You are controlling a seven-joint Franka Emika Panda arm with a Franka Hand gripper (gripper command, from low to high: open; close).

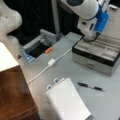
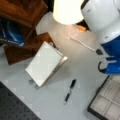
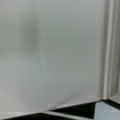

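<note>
My gripper (image 1: 88, 35) hangs at the end of the white and blue arm, right over the back left corner of a grey compartment box (image 1: 100, 53); its fingertips are hidden behind the hand. The same box (image 2: 107, 102) shows at a front view's bottom right, under the arm. The wrist view is filled by a pale grey surface (image 3: 50, 50) with a raised divider (image 3: 110, 50) at the right, and no fingers show in it. A black pen (image 1: 90, 86) lies on the table in front of the box, also seen as the pen (image 2: 69, 91).
A white spiral notebook (image 1: 67, 100) (image 2: 45, 63) lies near the pen. A white cable with an adapter (image 1: 51, 62) (image 2: 82, 43) crosses the table. An orange object (image 1: 48, 50) rests by an open dark-bottomed grey tray (image 1: 37, 47). A wooden cabinet (image 1: 12, 95) (image 2: 22, 50) borders the table.
</note>
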